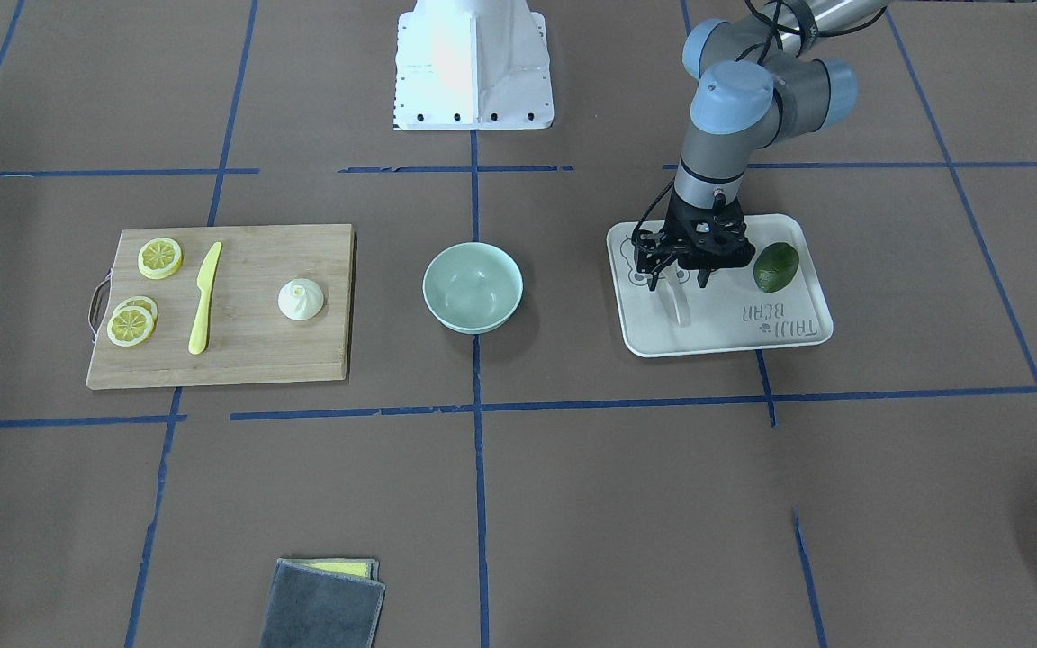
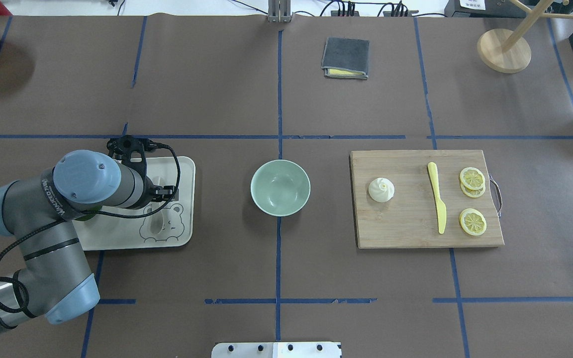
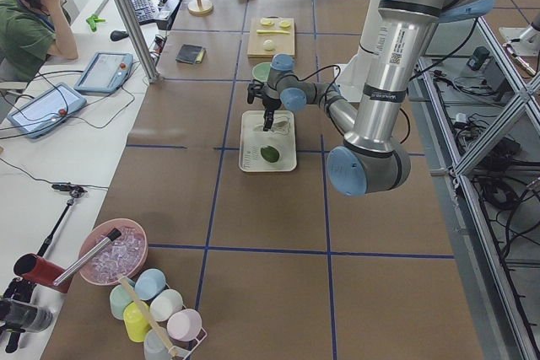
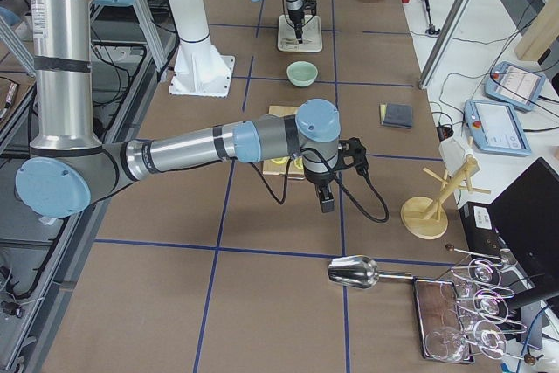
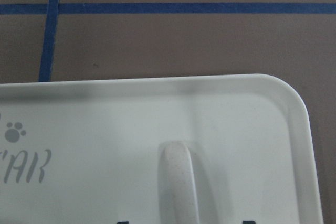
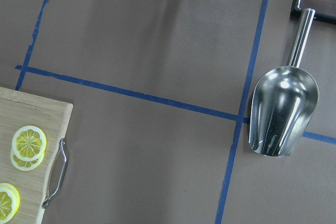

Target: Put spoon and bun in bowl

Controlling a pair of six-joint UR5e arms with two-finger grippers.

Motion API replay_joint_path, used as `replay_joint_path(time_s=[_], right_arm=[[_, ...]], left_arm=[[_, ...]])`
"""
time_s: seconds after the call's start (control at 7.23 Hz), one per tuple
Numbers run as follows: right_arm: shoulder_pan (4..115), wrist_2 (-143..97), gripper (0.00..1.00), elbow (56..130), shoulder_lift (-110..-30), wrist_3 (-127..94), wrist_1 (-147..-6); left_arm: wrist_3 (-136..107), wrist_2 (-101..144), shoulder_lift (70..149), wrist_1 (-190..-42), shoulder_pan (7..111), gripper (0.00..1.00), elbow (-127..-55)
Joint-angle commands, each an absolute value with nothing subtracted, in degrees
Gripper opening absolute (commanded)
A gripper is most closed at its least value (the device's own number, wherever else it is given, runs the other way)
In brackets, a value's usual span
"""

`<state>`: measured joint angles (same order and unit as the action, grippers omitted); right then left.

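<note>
The white spoon (image 1: 680,308) lies on the white bear tray (image 1: 725,335). Its handle shows in the left wrist view (image 5: 181,182). My left gripper (image 1: 679,281) hangs low over the tray, open, with a finger on either side of the spoon. The mint-green bowl (image 1: 472,286) stands empty at the table's middle, also in the overhead view (image 2: 280,187). The white pleated bun (image 1: 302,299) sits on the wooden cutting board (image 1: 257,355). My right gripper (image 4: 325,198) hovers beyond the board's end, far from the bun; I cannot tell whether it is open or shut.
A dark green avocado (image 1: 776,267) lies on the tray beside the left gripper. A yellow knife (image 1: 204,297) and lemon slices (image 1: 160,257) share the board. A metal scoop (image 6: 283,111) and a wooden stand (image 2: 504,49) lie under the right arm. A grey cloth (image 2: 345,58) lies on the operators' side.
</note>
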<state>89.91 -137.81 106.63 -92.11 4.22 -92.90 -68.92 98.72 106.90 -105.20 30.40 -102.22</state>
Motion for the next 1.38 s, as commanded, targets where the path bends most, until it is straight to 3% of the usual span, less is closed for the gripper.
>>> replay_joint_path(time_s=[0.0,0.28,0.41,0.55,1.24], right_arm=[[89.91,-137.81,1.00,106.70,-92.02,4.22,-92.90],[89.91,-137.81,1.00,106.61,-92.02,4.22,-92.90],[89.91,-137.81,1.00,106.61,-92.02,4.22,-92.90],[89.91,-137.81,1.00,106.61,-91.93,4.22,-92.90],[89.91,-137.81,1.00,106.61,-91.85,4.22,-92.90]], left_arm=[[-68.82,98.70,106.96,-105.21,30.15,0.78,-101.51],[-68.73,98.53,106.88,-105.21,30.15,0.75,-101.25],[-68.82,98.61,106.96,-105.21,30.15,0.27,-101.25],[-68.91,98.53,106.96,-105.21,30.15,0.00,-101.34],[-77.26,98.44,109.31,-104.41,31.72,0.00,-108.11]])
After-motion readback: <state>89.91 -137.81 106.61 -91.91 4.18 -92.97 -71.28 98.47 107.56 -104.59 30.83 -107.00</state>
